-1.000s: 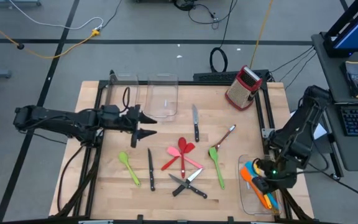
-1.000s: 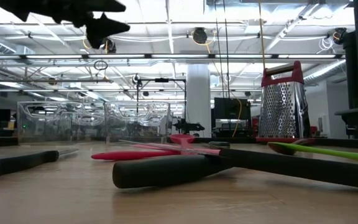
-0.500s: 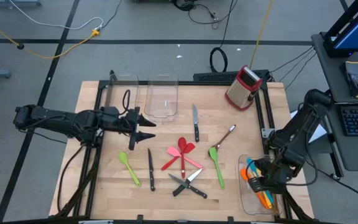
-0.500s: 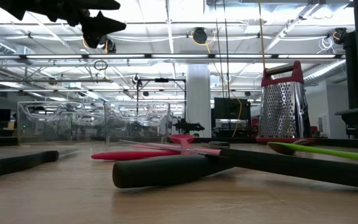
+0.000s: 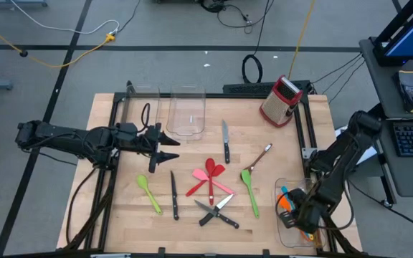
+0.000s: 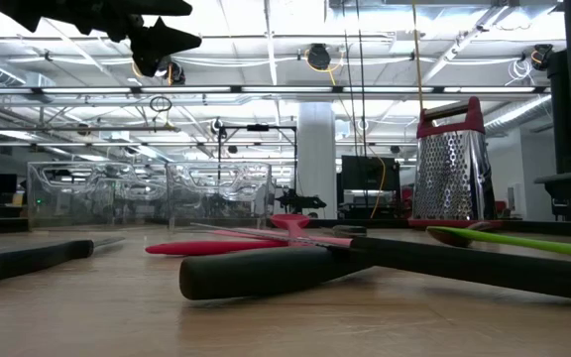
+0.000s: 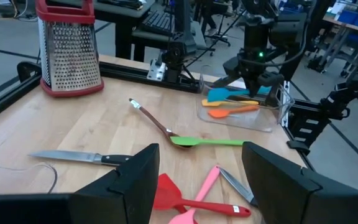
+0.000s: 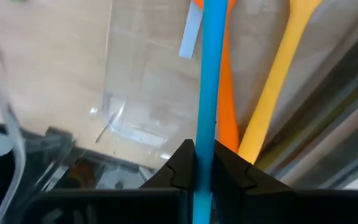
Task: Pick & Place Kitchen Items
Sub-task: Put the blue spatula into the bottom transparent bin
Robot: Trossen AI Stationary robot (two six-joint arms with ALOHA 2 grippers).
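Observation:
My right gripper (image 5: 297, 213) reaches down into a clear bin (image 5: 281, 231) at the near right corner, shut on a blue utensil (image 8: 207, 74). An orange utensil (image 8: 226, 127) and a yellow one (image 8: 279, 65) lie in that bin beside it. My left gripper (image 5: 169, 147) hangs open above the table's left half, holding nothing. On the bare wood lie a green spatula (image 5: 149, 193), a black-handled knife (image 5: 173, 196), red and pink spatulas (image 5: 208, 179), two crossed knives (image 5: 217, 212), a green spoon (image 5: 250, 190), a brown spoon (image 5: 259, 157) and another knife (image 5: 225, 142). My right gripper pinches the blue utensil's handle (image 8: 205, 152) between its two fingers. The fingers slant steeply down from above, and the handle runs on forward from between them. The utensil's far end reaches down into the bin beside the orange and yellow ones; whether it rests there I cannot tell.
A red box grater (image 5: 279, 102) stands at the far right. Two clear bins (image 5: 187, 111) stand at the far edge, left of centre. A dark frame rail (image 5: 308, 143) runs along the table's right side, close to the near right bin.
My right gripper has gone down into the near right bin, and has tipped more steeply downward. It stays shut on the blue utensil, which has come down with it.

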